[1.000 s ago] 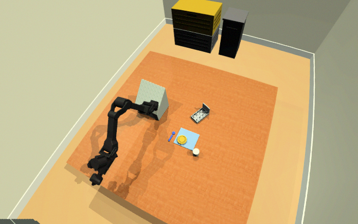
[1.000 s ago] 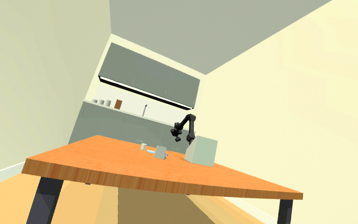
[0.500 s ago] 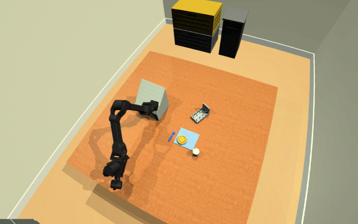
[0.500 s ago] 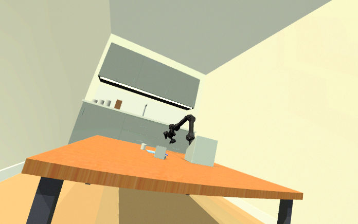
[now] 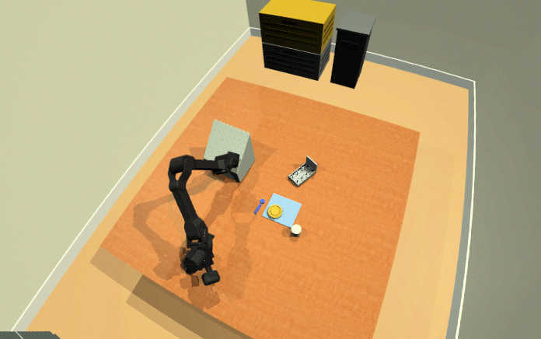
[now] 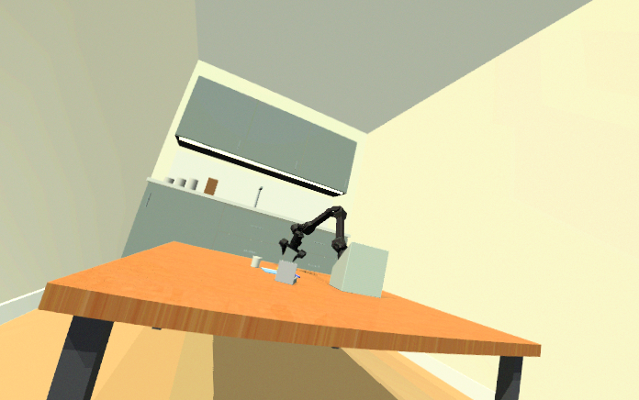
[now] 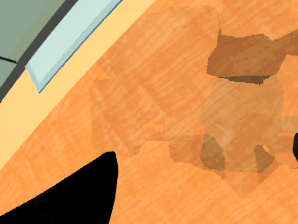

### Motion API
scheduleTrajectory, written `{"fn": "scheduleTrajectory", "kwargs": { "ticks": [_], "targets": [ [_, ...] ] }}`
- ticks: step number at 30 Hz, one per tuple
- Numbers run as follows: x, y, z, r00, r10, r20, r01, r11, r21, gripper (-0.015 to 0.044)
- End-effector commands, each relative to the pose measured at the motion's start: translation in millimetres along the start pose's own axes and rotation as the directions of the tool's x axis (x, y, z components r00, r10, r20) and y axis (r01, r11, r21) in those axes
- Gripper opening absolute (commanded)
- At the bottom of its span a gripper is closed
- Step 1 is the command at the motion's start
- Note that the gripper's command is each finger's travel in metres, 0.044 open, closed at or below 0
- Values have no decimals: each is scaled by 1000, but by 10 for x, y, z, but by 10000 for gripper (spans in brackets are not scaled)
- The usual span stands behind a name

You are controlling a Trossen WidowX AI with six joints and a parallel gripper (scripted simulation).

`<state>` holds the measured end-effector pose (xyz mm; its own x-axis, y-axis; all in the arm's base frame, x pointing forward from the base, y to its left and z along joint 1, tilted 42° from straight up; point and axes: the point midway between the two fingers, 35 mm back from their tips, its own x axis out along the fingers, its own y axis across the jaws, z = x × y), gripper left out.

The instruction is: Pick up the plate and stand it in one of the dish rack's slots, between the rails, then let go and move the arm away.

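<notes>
Yellow round plate (image 5: 274, 211), lying flat

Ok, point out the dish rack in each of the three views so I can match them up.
Top: the dish rack sits right of centre on the table, just beyond the blue mat that carries the yellow plate.
Exterior: a small grey block mid-table, left of the pale box.
Wrist: not in it.
Shared landmark: the pale box, beside the arm in both wide views.

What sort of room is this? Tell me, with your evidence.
Most likely a kitchen: grey-green wall cabinets hang above a long counter with a faucet, and a small grey dish rack sits on the orange wooden table.
</notes>
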<state>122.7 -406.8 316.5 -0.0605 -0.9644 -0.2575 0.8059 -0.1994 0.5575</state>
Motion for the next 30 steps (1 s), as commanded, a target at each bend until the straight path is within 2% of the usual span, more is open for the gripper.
{"fn": "scheduleTrajectory", "kwargs": {
  "ticks": [1, 18, 30],
  "targets": [
    [-22, 18, -366, 997, -19, -78, 10, 993, -119, 400],
    [-348, 92, -1466, 955, -71, -287, -81, 871, -484, 400],
    [-711, 10, -2144, 908, -136, -397, -222, 646, -730, 400]
  ]
}}
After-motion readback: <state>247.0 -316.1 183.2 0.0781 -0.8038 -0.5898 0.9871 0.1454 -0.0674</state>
